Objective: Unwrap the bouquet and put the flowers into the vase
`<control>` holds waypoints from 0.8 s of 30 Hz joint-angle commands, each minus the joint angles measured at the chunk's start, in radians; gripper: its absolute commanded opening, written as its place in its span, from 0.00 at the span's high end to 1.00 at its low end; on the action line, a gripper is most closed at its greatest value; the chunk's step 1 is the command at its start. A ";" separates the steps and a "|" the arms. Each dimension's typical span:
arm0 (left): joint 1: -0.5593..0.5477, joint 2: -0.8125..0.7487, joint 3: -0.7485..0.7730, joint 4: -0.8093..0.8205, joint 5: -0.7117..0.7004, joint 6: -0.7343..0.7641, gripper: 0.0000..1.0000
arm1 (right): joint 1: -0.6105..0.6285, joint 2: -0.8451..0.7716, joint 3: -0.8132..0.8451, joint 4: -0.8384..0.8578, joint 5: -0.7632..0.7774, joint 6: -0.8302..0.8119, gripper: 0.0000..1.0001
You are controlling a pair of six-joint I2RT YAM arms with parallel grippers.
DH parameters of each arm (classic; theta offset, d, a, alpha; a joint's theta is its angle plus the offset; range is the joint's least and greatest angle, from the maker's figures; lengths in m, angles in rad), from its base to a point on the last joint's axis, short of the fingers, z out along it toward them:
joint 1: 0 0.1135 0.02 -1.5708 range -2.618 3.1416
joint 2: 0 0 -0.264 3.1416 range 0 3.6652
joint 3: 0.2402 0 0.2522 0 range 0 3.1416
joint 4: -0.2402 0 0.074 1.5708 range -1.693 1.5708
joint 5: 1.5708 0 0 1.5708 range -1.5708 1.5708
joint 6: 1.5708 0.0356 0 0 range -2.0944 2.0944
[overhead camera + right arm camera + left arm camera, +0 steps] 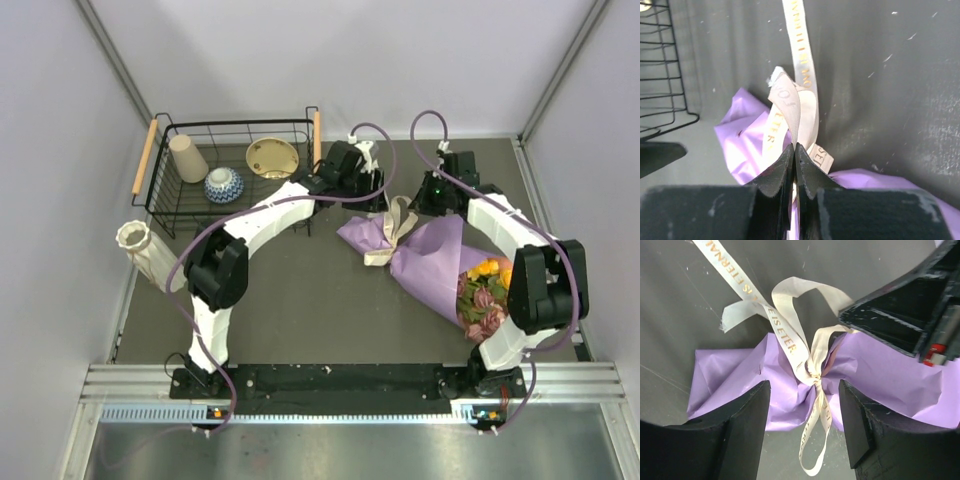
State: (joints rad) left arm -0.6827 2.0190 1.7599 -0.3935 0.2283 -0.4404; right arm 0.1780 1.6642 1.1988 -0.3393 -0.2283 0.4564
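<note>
Top external view, nearest item first. The flowers (483,295), roses in pink, mauve and yellow-orange, lie at the near right of the dark worktop (300,310), with their heads just beside the right arm. They are wrapped in the bouquet (432,258), a lilac paper cone lying flat and narrowing toward the far left to a tied neck. A cream ribbon (392,232) binds that neck.

Right wrist view: the right tool (795,150) is pressed together, pinching a ribbon tail between its tips above the paper.

Left wrist view: the left tool (805,407) is spread, one finger on either side of the ribbon knot. Contact with the paper cannot be told.

The vase (145,255) sits at the worktop's left edge, well apart from the bouquet. Farthest, a wire basket (160,205) holds a beige cup (187,158), a blue-and-white bowl (224,185) and a yellowish dish (272,157).
</note>
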 commanded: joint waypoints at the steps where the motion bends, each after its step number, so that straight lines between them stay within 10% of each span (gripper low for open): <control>1: 0.000 -0.069 -0.048 0.045 0.022 0.009 0.37 | 0.011 -0.093 -0.047 0.045 -0.104 0.008 0.97; 24: 0.005 -0.094 -0.096 0.090 0.074 -0.012 0.40 | 0.135 -0.434 -0.521 0.137 -0.324 0.159 0.86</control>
State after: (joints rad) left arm -0.6819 1.8832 1.6051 -0.3393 0.2565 -0.4438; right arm 0.2993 1.2594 0.6983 -0.2634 -0.4923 0.5926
